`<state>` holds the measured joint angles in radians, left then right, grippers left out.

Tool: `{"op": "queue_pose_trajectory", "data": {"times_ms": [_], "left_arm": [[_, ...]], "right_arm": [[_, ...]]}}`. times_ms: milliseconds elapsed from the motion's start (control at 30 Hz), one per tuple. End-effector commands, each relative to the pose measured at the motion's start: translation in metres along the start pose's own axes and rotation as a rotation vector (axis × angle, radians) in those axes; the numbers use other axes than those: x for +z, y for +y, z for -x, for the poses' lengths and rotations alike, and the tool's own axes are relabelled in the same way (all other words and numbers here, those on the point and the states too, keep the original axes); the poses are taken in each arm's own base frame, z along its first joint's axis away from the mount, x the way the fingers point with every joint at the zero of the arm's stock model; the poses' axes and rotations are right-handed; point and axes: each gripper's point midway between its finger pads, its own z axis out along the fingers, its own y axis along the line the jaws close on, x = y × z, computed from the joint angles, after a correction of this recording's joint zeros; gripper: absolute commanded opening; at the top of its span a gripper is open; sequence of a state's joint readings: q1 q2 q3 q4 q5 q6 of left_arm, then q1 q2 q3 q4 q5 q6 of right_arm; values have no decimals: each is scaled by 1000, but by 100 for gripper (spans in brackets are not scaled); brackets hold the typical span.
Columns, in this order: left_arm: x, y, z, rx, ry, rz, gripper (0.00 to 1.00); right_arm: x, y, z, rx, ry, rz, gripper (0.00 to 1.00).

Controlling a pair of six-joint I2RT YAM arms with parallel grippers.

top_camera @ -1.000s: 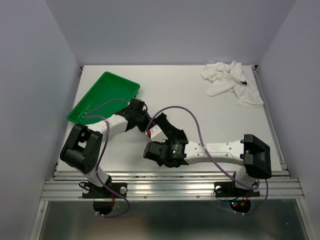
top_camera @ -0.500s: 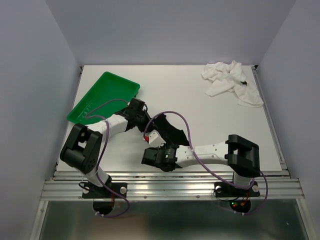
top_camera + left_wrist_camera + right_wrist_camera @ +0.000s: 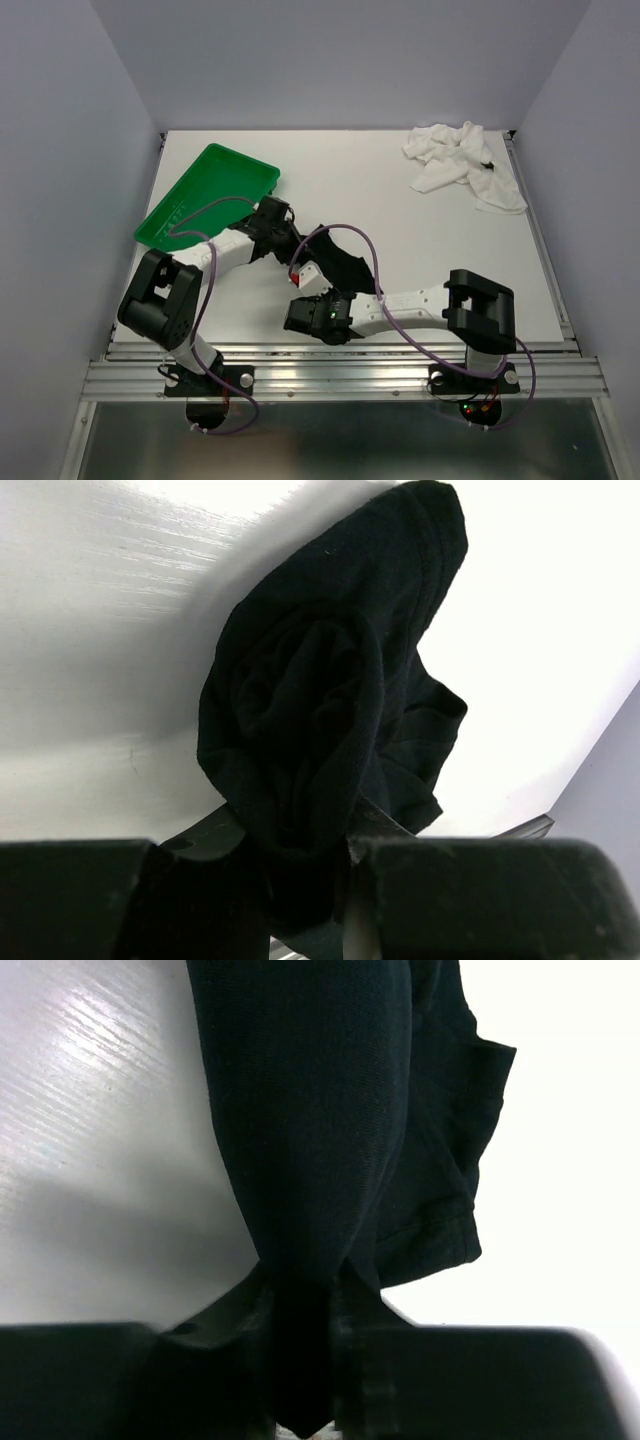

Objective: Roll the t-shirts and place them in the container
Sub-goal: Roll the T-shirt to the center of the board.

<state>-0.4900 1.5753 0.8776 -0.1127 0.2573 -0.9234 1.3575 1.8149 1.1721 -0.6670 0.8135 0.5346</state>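
Overhead, and only there, the full enclosure is on view: plain pale walls [image 3: 350,60] on three sides of a white table [image 3: 420,250]. From above the table surface reads flat white. Both wrist cameras record it as glossy, with streaked glare and soft shadow beside the cloth.

The green tray [image 3: 210,188] sits at the far left of the table, beside the left wall. The white t-shirt [image 3: 462,160] lies crumpled in the far right corner, well apart from both arms. Neither item appears in either wrist view.

The black t-shirt [image 3: 340,262] lies near the front centre, between the two hands. From above it is only a dark strip, partly covered by the arms and a purple cable [image 3: 350,235]. The left wrist view shows one end of it [image 3: 330,700], wound in rolled layers. The right wrist view shows its long smooth side [image 3: 320,1110], with a hemmed flap spilling to the right.

The left hand [image 3: 300,855] is closed on that rolled end. The right hand [image 3: 300,1310] is closed too, pinching the cloth to a narrow neck. Overhead, the fingers of neither hand can be made out.
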Motion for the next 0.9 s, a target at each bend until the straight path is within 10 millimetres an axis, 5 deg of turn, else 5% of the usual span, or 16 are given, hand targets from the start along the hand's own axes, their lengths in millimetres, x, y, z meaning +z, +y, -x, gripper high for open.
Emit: {"op": "queue_pose_trajectory", "data": {"times_ms": [0,67,267,367,633,867], "left_arm": [[-24,-29,12,54,-53,-83,0],[-31,-33,13,84,-67,-101,6],[-46,-36,17,154,-96,-99,70],[-51,-34,19,169,-103,-79,84],[-74,-46,31,211,-164,-80,86],[-84,-45,29,207,-184,-106,72]], "right_arm": [[7,-5,3,62,-21,-20,5],[7,-5,4,87,-14,4,1],[2,3,16,220,-9,209,1],[-4,7,19,267,9,324,1],[-15,16,30,388,57,604,1],[-23,15,29,477,120,810,1]]}}
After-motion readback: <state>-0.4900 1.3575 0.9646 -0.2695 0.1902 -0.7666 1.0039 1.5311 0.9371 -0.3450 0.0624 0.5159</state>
